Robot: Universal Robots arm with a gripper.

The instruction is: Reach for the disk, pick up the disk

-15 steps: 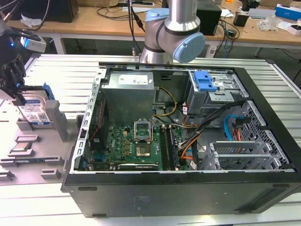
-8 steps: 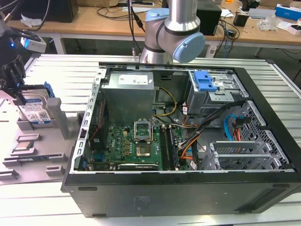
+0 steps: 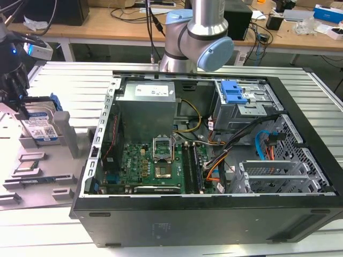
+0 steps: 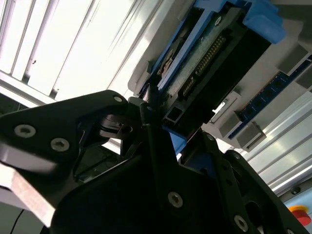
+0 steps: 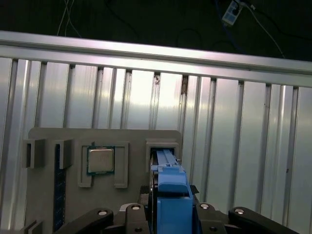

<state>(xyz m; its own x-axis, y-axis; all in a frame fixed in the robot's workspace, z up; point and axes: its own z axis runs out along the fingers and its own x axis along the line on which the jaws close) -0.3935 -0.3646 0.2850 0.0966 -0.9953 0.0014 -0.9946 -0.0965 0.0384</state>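
The disk point(image 3: 40, 127) is a silver drive with a white-and-blue label in a blue bracket. It stands on edge in a slot of the grey fixture plate point(image 3: 69, 142) at the exterior view's left. My black gripper point(image 3: 19, 104) sits over its upper end. In the first wrist view the blue bracket point(image 5: 170, 195) runs from the slot point(image 5: 163, 146) up between my fingers point(image 5: 134, 214), which press close on both sides. The second wrist view shows the disk's connector edge point(image 4: 204, 68) reaching out from my gripper point(image 4: 170, 134). The gripper is shut on the disk.
An open black computer case point(image 3: 214, 214) takes up the middle, with a motherboard point(image 3: 155, 166), a grey power-supply box point(image 3: 147, 110) and a blue latch point(image 3: 233, 93) inside. The fixture plate also carries a processor chip point(image 5: 101, 161) and a memory stick point(image 3: 32, 179). The arm's base point(image 3: 195, 37) stands behind the case.
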